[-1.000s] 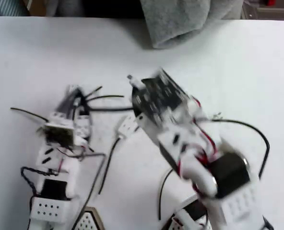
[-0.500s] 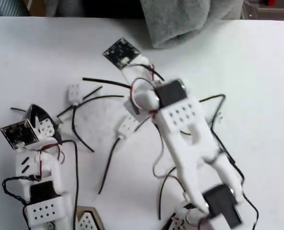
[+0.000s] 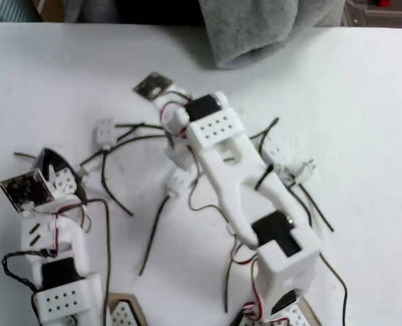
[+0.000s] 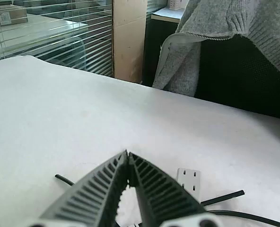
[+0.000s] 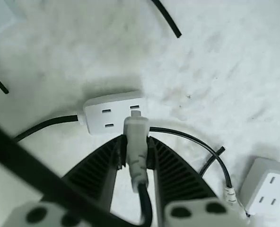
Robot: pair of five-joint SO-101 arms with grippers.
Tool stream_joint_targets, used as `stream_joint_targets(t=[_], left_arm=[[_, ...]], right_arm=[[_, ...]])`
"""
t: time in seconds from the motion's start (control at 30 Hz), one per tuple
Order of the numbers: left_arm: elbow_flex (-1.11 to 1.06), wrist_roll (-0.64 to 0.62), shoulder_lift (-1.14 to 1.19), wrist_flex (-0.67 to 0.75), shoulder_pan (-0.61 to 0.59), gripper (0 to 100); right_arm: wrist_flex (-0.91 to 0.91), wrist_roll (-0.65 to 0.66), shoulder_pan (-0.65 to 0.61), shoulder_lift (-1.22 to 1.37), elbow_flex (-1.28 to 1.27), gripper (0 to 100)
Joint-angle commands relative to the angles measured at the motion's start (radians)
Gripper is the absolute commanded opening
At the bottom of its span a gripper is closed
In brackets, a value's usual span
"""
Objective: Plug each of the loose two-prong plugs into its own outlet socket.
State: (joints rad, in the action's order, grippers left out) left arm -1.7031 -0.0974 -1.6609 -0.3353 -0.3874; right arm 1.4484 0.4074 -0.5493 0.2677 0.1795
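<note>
A white, faintly scuffed table (image 3: 337, 81) with a grey knit garment (image 3: 255, 34) at its far edge. The right arm (image 3: 235, 176) stretches over a tangle of black cords (image 3: 153, 231); the left arm (image 3: 55, 251) sits well apart, its ribbed left jaws together on nothing. The right jaws are clamped on a smooth white plug (image 5: 136, 137), its long axis aimed straight at the boxy socket block (image 5: 107, 113), nose touching it; whether the prongs are seated I cannot tell
</note>
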Motion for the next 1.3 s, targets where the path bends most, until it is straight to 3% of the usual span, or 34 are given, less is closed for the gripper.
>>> stream_joint_targets(t=[0.0, 0.6, 1.0, 1.27], left_arm=[[0.006, -0.009, -0.013, 0.0, -0.008, 2], [0.006, -0.009, -0.013, 0.0, -0.008, 2], [0.006, -0.009, -0.013, 0.003, -0.008, 2], [0.006, -0.009, -0.013, 0.003, -0.008, 2]], right_arm=[[0.004, 0.066, -0.016, 0.007, 0.041, 1.9], [0.016, 0.19, -0.031, 0.059, 0.038, 1.9], [0.018, 0.193, 0.047, 0.124, 0.106, 1.9], [0.012, 0.193, 0.035, 0.154, 0.089, 1.9]])
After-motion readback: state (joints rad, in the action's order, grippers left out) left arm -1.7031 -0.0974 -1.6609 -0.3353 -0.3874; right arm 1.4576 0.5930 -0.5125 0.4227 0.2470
